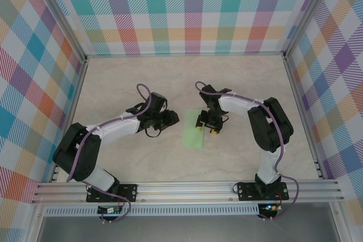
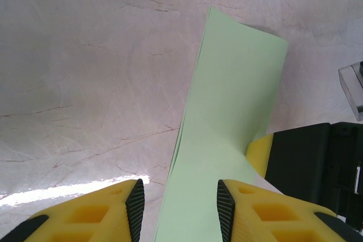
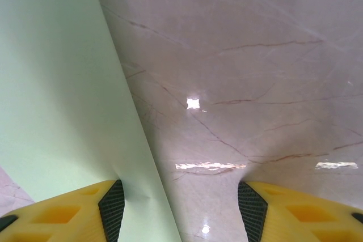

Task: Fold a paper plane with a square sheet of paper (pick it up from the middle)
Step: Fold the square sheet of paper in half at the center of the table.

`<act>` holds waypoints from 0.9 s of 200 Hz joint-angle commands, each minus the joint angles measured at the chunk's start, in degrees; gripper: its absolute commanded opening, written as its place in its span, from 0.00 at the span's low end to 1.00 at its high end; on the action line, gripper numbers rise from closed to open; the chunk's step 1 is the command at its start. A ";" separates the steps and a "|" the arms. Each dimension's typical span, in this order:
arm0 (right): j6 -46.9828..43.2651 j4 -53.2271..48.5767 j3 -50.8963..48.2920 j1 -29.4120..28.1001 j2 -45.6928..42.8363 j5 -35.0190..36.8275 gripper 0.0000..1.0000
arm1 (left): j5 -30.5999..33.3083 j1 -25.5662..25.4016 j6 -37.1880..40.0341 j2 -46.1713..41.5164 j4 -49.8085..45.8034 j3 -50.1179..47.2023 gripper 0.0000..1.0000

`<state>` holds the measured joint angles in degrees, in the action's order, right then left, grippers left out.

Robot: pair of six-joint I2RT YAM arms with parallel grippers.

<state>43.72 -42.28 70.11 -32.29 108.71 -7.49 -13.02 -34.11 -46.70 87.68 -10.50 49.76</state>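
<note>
As arms bend inward, left gripper [image 2: 180,205] and right gripper [image 3: 180,203] gape at the paper [image 1: 195,130].

The pale green sheet of paper [image 1: 193,135] lies on the pale marble-patterned tabletop [image 1: 130,77] near its middle. It is folded over into a narrow strip, longer than it is wide, with the long sides running from near to far at a slight tilt. The surface is plain and unmarked. In the left wrist view, one long edge of the sheet [image 2: 227,117] shows layers slightly fanned apart, and the far end is slightly curved. The right wrist view shows a crisp, straight long edge of the sheet [image 3: 57,83] with a small dimple.
</note>
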 commanded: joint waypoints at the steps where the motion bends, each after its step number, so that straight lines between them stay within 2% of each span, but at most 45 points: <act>1: 0.82 0.54 -1.03 -0.26 3.44 1.78 0.60 | -1.29 -0.41 0.43 0.99 -0.40 0.25 0.41; 57: 0.89 0.01 -1.11 -0.23 3.87 1.93 0.59 | -2.37 -0.40 0.44 1.43 0.34 0.58 0.39; 98: -0.44 -0.28 -0.93 -0.23 3.72 2.47 0.59 | -4.85 -0.42 0.64 3.65 1.57 1.92 0.31; 180: -1.28 -0.97 -0.51 -0.26 3.93 3.38 0.59 | -5.68 -0.48 1.08 5.14 1.10 2.94 0.31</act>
<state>44.03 -42.78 70.52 -32.36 108.99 -6.81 -17.52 -34.11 -46.63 92.16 -10.02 51.37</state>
